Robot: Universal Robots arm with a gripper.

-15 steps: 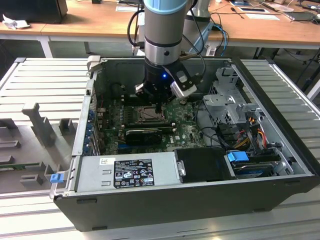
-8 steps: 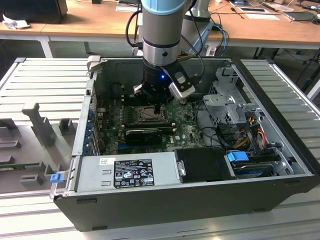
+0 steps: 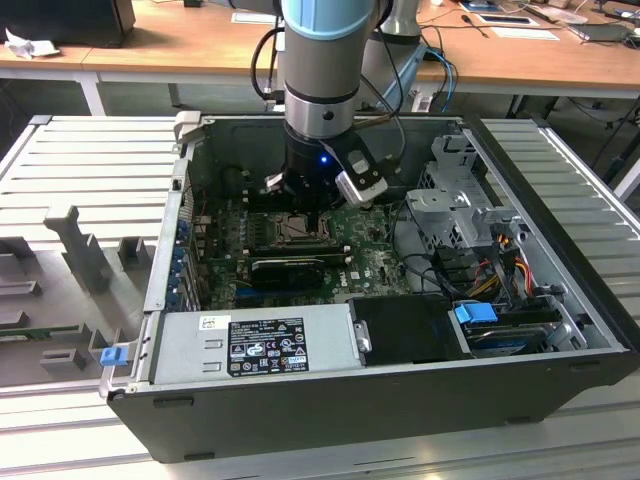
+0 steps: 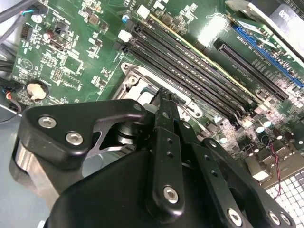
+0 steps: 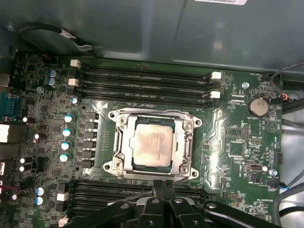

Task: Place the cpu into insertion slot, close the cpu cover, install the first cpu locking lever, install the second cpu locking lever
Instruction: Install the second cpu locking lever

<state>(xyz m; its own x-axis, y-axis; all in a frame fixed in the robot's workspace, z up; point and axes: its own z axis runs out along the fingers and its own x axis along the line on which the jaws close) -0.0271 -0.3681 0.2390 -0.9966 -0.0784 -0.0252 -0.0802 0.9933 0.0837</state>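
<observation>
Cpu seated in socket, cover closed, hand upright above, fingers together, empty

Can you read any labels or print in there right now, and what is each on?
None can be read.
The power supply label: print too small to read.
Top of the cpu: faint marks, unreadable.
White lettering on the motherboard: too small to read.

Wooden desks behind, strewn with papers; ribbed grey metal work surface beneath, evenly lit.
</observation>
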